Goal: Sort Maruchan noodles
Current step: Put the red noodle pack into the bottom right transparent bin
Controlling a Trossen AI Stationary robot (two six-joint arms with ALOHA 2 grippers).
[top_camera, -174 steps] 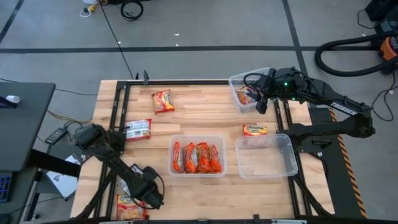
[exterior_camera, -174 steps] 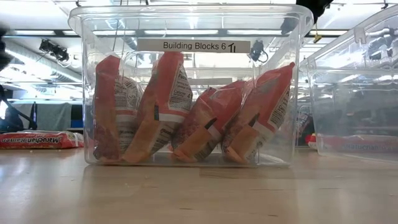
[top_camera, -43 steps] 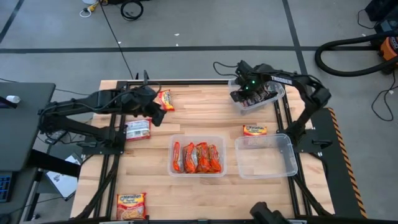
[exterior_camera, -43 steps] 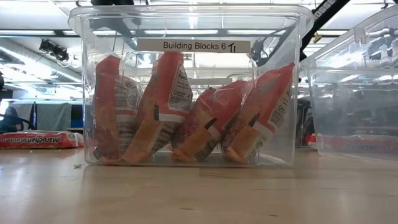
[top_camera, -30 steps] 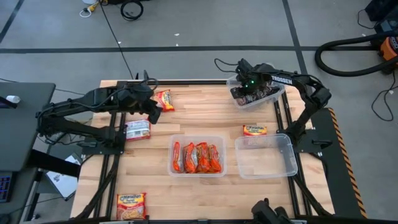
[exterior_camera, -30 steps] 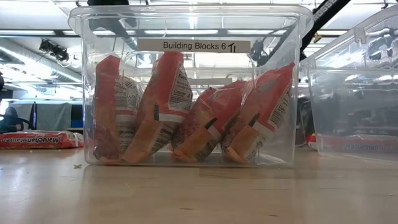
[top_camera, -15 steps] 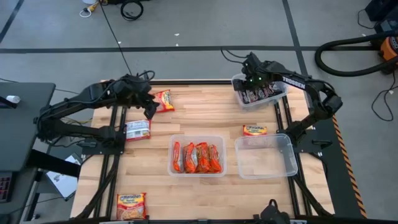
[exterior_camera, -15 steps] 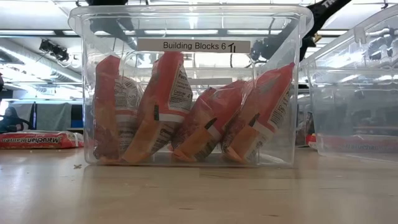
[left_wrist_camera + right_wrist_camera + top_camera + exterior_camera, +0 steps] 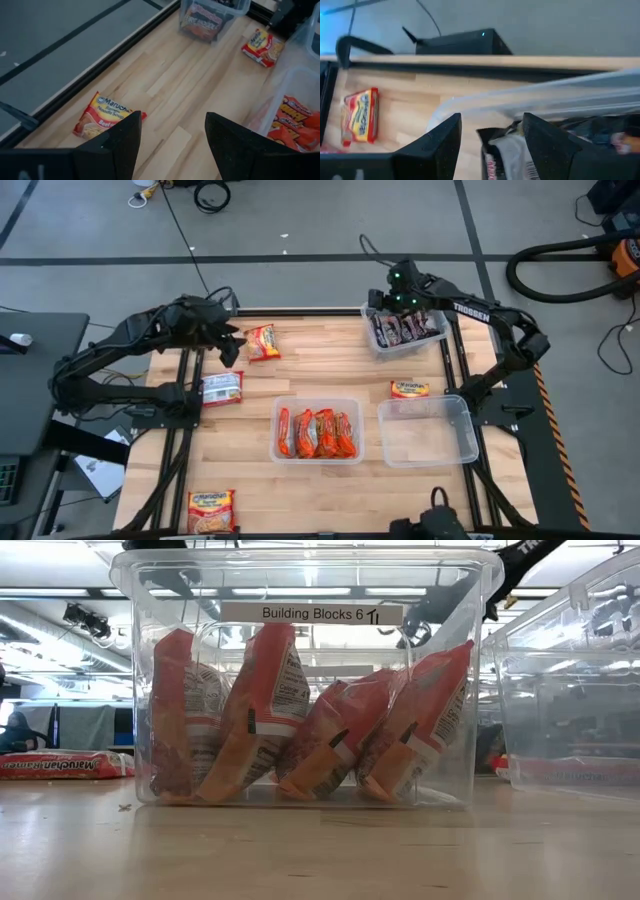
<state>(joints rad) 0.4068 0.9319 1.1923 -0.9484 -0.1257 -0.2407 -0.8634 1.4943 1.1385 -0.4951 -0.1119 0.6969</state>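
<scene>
Wooden worktop [image 9: 330, 370] carries a light, crinkly, slippery Maruchan packet [image 9: 261, 341] just beside the left gripper [image 9: 228, 350], jaws open and empty, best pinched flat across its edges; right gripper [image 9: 398, 305], jaws open, hovers above the dark-packet bin [image 9: 405, 330].
</scene>
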